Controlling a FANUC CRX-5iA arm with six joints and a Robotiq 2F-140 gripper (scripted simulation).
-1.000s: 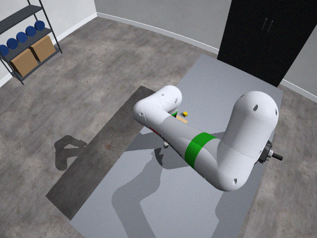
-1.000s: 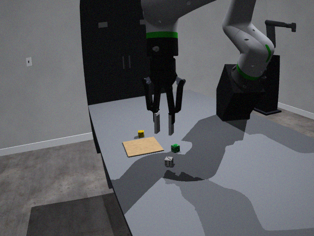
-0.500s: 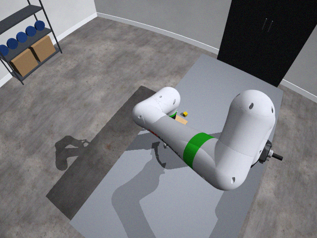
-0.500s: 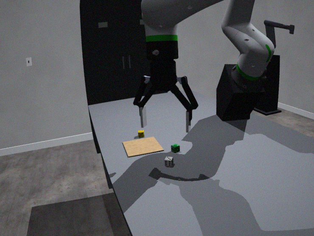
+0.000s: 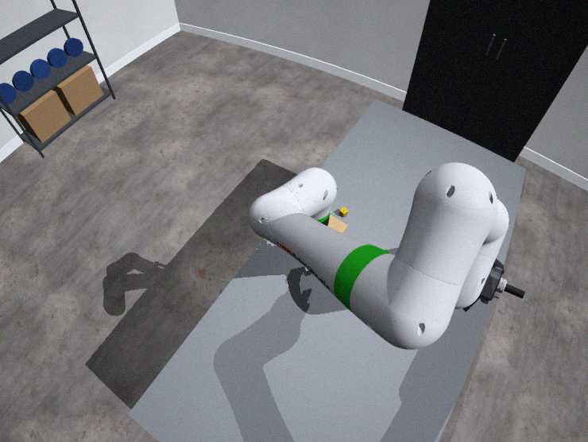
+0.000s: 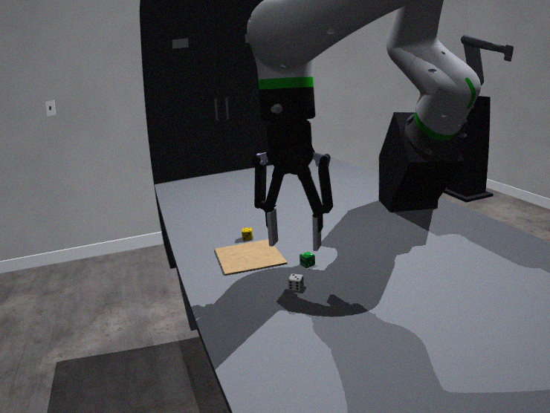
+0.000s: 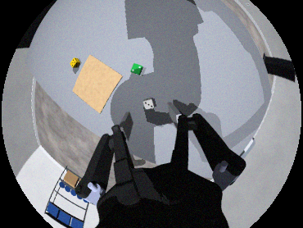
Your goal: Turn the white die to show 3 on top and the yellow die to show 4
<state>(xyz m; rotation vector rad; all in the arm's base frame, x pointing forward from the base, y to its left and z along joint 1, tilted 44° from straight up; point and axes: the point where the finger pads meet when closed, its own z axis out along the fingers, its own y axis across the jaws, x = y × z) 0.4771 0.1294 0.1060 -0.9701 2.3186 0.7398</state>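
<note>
White die (image 6: 295, 282) (image 7: 149, 103) sits below the parted pincer (image 6: 293, 230) (image 7: 151, 116).

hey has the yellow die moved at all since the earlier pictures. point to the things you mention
No, the yellow die (image 5: 343, 211) (image 6: 247, 234) (image 7: 74, 62) sits at the same spot just beyond the mat's (image 5: 338, 224) (image 6: 250, 257) (image 7: 97, 84) far edge in the exterior view.
</note>
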